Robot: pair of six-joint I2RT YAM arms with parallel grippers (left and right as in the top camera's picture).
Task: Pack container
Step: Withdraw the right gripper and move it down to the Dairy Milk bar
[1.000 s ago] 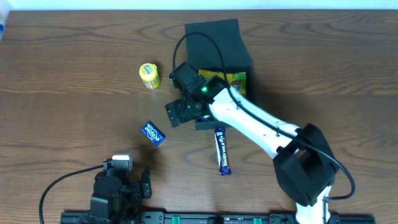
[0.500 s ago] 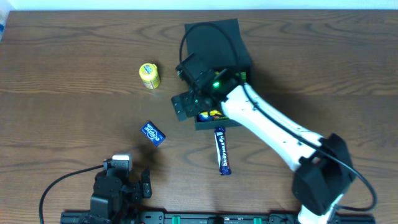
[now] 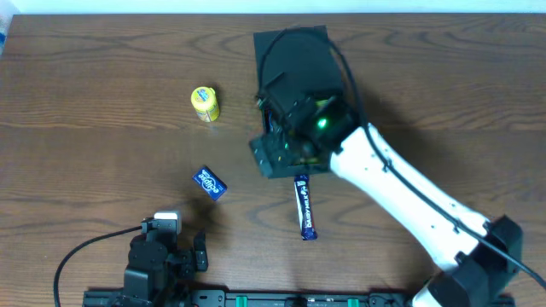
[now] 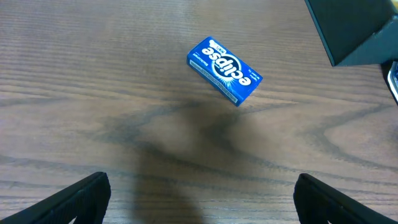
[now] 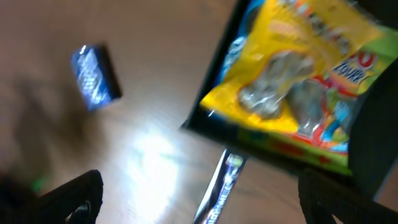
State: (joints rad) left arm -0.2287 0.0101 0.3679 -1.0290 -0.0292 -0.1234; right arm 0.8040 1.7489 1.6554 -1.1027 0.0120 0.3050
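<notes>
The container (image 3: 294, 60) sits toward the far middle of the worktop (image 3: 102, 153), a dark teal-green square box of matte cardboard with its flap lid folded back and lying flat on the far side. From above, most of its open mouth is covered by the right arm's white link and black wrist, so only the lid and a strip of wall can be seen. The right wrist view is badly blurred, yet it shows a crinkly yellow snack bag (image 5: 292, 74) with glossy film lying inside against the dark rim, its print unreadable. The right end effector (image 5: 199, 177) hangs over the near-left corner of the box, its two dark fingers spread wide with nothing between them. Just beside the near wall lies a long, slim chocolate bar (image 3: 304, 206) in a shiny blue wrapper, pointing away from the box. Left of that rests a small blue cardboard gum packet (image 4: 224, 69), set at a slant on the wood grain, and straight behind it, toward the far side, a short yellow can (image 3: 204, 103) stands upright. The left end effector (image 4: 202, 186) is at the near edge, its fingers also held apart and holding nothing, only their tips visible in its own view.
</notes>
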